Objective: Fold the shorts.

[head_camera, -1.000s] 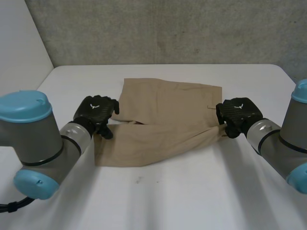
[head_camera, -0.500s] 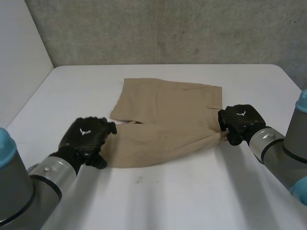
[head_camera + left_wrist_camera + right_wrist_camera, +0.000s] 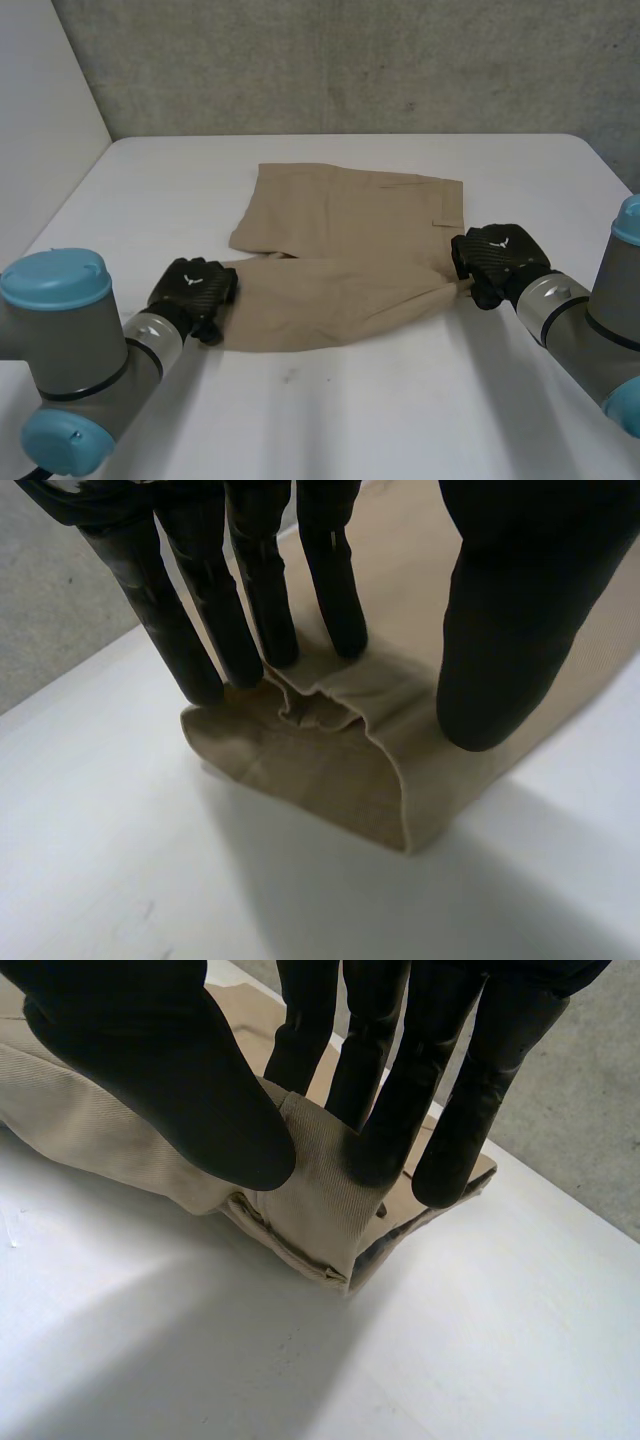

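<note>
Tan shorts (image 3: pixel 340 230) lie on the white table (image 3: pixel 350 410), with the near leg folded across towards the left. My left hand (image 3: pixel 195 288) is at the near-left end of that leg. In the left wrist view its straight fingers (image 3: pixel 250 600) and thumb (image 3: pixel 520 610) press on the leg's hem (image 3: pixel 340 770), and a ruck of cloth is gathered between them. My right hand (image 3: pixel 497 258) is at the shorts' right edge. In the right wrist view its thumb (image 3: pixel 160 1070) and fingers (image 3: pixel 390 1110) pinch a lifted corner of the waist end (image 3: pixel 300 1200).
A grey wall stands behind the table's far edge (image 3: pixel 350 136), and a pale wall (image 3: pixel 40 120) rises at the left. Bare tabletop stretches in front of the shorts and to both sides.
My left hand has come down to the shorts' near-left hem and settled its fingers on it. The right hand has kept its pinch and hardly moved.
</note>
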`<control>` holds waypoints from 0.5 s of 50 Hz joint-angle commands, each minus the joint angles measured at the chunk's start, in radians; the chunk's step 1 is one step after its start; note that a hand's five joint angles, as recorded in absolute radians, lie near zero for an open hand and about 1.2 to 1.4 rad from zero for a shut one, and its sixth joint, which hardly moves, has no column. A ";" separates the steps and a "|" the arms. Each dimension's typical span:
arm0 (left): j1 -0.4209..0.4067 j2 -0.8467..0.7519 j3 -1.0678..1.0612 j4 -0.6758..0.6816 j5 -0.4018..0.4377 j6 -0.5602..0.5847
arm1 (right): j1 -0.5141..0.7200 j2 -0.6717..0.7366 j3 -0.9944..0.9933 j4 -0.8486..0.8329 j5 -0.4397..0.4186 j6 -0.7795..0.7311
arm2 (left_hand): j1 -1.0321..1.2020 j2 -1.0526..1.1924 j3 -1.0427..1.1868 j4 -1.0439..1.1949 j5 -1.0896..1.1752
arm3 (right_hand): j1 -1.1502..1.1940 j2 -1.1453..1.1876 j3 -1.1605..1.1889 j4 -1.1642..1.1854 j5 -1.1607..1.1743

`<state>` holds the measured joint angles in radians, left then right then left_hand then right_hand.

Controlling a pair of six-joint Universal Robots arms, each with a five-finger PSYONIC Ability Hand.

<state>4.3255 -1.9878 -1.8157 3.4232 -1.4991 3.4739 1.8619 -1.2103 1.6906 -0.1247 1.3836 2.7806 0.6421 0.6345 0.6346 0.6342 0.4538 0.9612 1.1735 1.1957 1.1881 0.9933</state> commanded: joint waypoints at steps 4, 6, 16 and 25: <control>0.002 0.000 0.003 -0.001 -0.003 0.048 | -0.004 0.000 0.000 -0.009 0.003 -0.006 | 0.754 0.762 0.762 0.762 0.768 | 0.435 0.223 0.201 0.208 0.228; 0.000 0.039 -0.010 -0.004 -0.001 0.047 | -0.004 0.000 0.000 -0.007 0.003 -0.010 | 0.754 0.762 0.762 0.762 0.768 | 0.435 0.223 0.201 0.208 0.228; -0.003 0.283 -0.116 -0.028 0.005 0.036 | 0.007 -0.034 -0.002 0.033 0.002 -0.032 | 0.754 0.762 0.762 0.762 0.768 | 0.435 0.223 0.201 0.208 0.228; 0.022 0.323 -0.131 -0.070 0.016 0.039 | 0.008 -0.057 -0.002 0.079 -0.003 -0.078 | 0.249 0.257 0.256 0.257 0.263 | 0.435 0.223 0.201 0.208 0.228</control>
<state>4.3317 -1.6734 -1.9454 3.3693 -1.4928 3.5101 1.8686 -1.2610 1.6889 -0.0660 1.3846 2.7251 1.1490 1.1931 1.1860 1.1934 0.9739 0.9612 1.1735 1.1995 1.1881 0.9933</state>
